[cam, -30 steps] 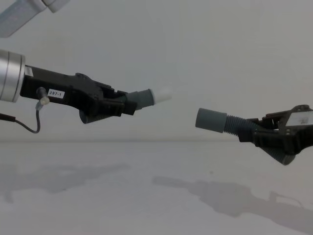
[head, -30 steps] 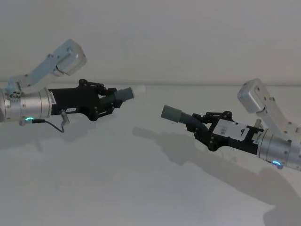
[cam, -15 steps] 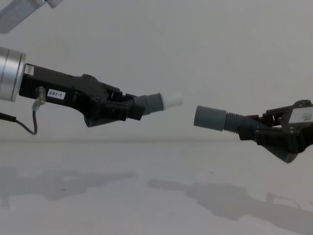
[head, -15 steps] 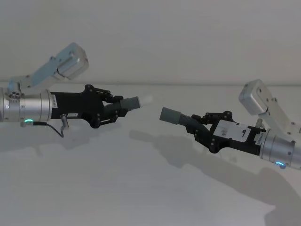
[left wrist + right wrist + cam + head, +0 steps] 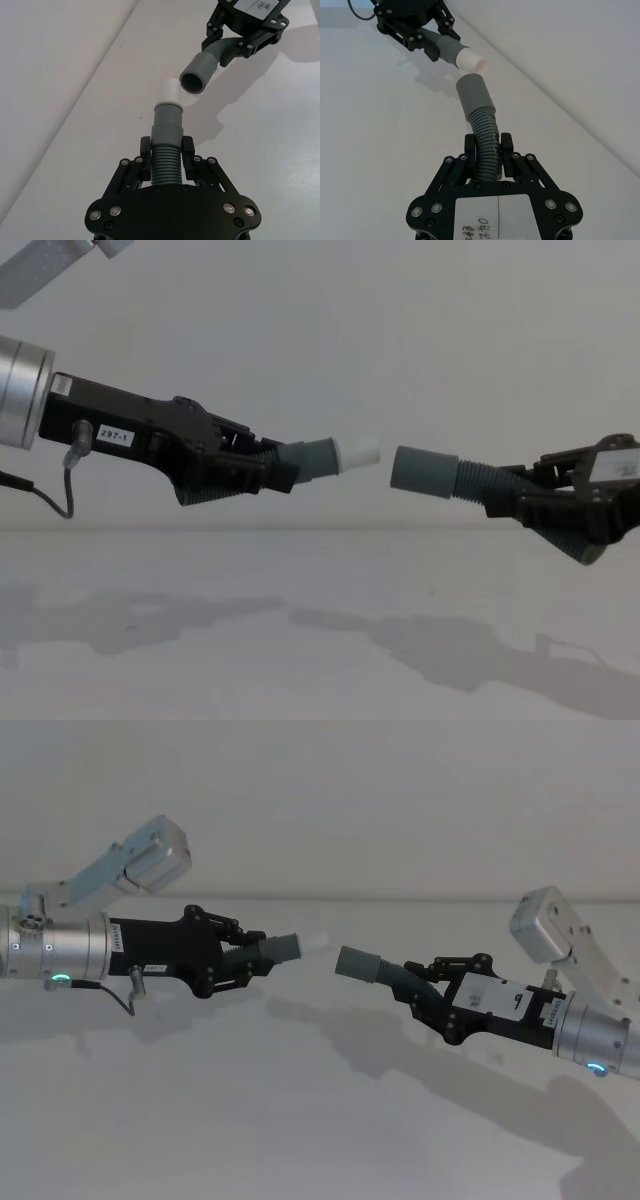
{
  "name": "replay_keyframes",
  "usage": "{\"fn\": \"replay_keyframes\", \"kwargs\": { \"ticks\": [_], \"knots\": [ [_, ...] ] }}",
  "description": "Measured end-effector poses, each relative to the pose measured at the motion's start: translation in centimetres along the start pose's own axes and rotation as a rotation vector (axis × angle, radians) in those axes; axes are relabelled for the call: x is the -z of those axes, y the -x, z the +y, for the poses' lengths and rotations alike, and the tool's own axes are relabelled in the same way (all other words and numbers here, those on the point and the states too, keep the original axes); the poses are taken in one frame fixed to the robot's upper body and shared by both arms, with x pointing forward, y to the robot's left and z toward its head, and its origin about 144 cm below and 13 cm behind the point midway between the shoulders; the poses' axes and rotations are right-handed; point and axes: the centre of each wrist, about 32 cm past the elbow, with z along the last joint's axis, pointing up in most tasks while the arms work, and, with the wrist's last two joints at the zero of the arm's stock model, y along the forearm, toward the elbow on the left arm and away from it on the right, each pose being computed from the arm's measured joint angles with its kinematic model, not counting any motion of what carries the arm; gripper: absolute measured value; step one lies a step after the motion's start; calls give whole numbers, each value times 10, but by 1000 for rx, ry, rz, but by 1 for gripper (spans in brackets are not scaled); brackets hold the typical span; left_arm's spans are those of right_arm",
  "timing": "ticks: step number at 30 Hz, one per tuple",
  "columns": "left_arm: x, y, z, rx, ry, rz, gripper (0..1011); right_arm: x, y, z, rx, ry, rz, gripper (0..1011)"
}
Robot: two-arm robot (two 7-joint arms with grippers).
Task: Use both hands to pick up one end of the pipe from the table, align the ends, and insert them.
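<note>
- The left gripper is closed on the ribbed stretch of the left tube piece. In the left wrist view the ribs are seen pinched between its two black fingers.
- The right gripper is clamped in the same way on the ribbed stretch of the right tube piece.
- Both pieces are held in the air, well above the table. One is brought in from each side, and their free ends are pointed at each other near the middle.
- The left piece is ended by a narrow white tip and the right piece by a wider grey socket.
- In the chest view tip and socket are separated by a narrow gap and are nearly level. The left piece is tilted slightly upward.
- In the left wrist view the socket's dark round mouth is seen just beside the tip, offset to one side and not around it.
- The rear end of each piece is partly seen below the gripper in the chest view.
- Both arms are cut off at the side edges of the head and chest views.
- Soft shadows of the arms are cast on the white table beneath, and its far edge is met by a plain pale wall.
</note>
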Motion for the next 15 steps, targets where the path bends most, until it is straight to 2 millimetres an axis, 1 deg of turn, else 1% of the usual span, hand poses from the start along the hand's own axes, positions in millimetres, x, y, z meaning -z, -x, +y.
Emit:
{"fn": "replay_keyframes", "kwargs": {
  "ticks": [15],
  "knots": [
    [0, -2, -3, 26, 4, 3, 352, -5, 0, 2, 4, -21, 0, 289]
  ]
}}
